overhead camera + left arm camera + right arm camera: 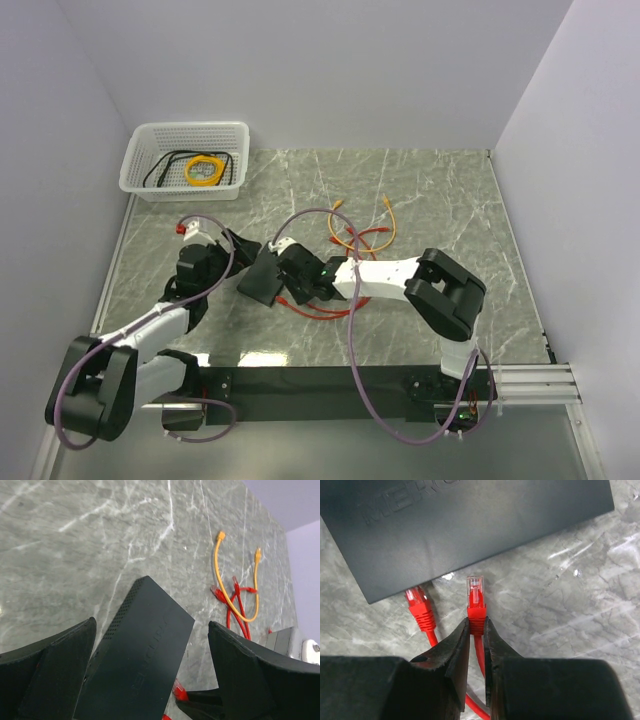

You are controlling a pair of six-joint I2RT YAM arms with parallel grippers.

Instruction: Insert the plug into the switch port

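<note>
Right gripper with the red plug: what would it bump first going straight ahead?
Probably the near edge of the black switch box, with the plug touching first; depth is unclear.

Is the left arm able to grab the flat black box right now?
Probably yes: the left gripper is wide open with a finger on each side of the flat matte-black box, nothing covering it.
</note>
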